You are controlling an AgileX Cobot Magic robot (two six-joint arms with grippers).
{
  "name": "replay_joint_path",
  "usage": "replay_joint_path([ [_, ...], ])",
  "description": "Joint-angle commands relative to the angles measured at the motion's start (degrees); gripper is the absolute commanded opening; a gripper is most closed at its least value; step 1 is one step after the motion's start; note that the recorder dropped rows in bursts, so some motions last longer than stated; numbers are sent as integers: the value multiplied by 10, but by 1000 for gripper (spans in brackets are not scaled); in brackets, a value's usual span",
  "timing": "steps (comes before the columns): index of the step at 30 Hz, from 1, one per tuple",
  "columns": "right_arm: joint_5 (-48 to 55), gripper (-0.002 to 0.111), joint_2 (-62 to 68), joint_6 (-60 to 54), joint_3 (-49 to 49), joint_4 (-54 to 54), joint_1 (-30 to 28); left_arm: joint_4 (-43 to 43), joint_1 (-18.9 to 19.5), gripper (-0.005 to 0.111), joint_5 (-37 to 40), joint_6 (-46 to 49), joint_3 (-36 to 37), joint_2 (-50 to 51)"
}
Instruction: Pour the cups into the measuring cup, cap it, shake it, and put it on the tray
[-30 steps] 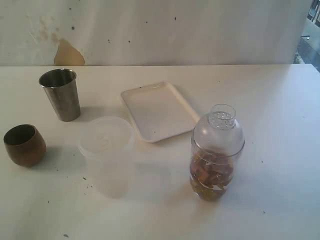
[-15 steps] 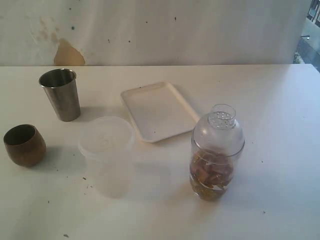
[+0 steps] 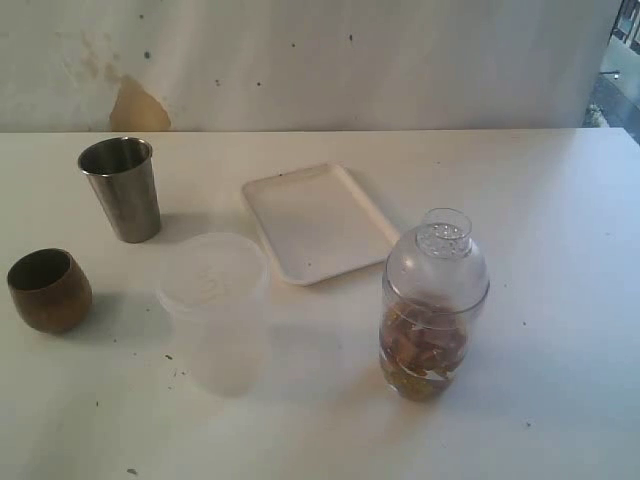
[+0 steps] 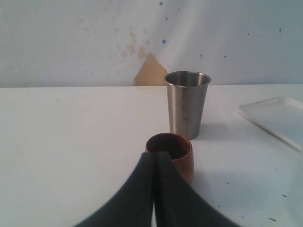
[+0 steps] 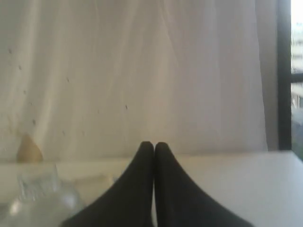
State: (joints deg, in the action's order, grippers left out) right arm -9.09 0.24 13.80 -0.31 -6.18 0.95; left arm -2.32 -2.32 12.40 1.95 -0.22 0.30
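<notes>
The steel tumbler [image 3: 122, 188] and the brown wooden cup [image 3: 48, 290] stand upright at the left of the table. The clear measuring cup [image 3: 434, 310] stands at the front right with a domed clear cap on it and brown pieces inside. It is on the table, just off the near right corner of the white tray [image 3: 318, 222]. Neither arm shows in the exterior view. My left gripper [image 4: 157, 154] is shut and empty, just short of the wooden cup [image 4: 184, 158], with the tumbler [image 4: 187, 105] behind it. My right gripper [image 5: 154, 144] is shut and empty, and the clear cap [image 5: 40, 198] shows blurred beside it.
A frosted translucent lidded container [image 3: 214, 305] stands between the wooden cup and the measuring cup. A white wall with a brown patch [image 3: 138, 108] runs along the table's far edge. The tray's rim [image 4: 277, 118] shows at the edge of the left wrist view.
</notes>
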Motion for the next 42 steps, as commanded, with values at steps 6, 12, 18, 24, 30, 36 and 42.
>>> replay_joint_path([
  [6, -90, 24, -2, 35, 3, -6, -3, -3, -1, 0, -7, -2, 2, -3],
  [12, -124, 105, -2, 96, 3, -33, -3, -3, -1, 0, -7, -2, 2, -3],
  [18, -139, 104, 5, 309, 3, -275, -3, -3, -1, 0, -7, -2, 2, -3],
  [24, -224, 104, 157, 399, 3, -417, -3, -3, -1, 0, -7, -2, 2, -3],
  [30, -285, 104, 354, 314, 3, -417, -3, -3, -1, 0, -7, -2, 2, -3],
  [36, -382, 104, 529, 164, 3, -387, -3, -3, -1, 0, -7, -2, 2, -3],
  [42, -479, 104, 700, 39, 3, -311, -3, -3, -1, 0, -7, -2, 2, -3],
])
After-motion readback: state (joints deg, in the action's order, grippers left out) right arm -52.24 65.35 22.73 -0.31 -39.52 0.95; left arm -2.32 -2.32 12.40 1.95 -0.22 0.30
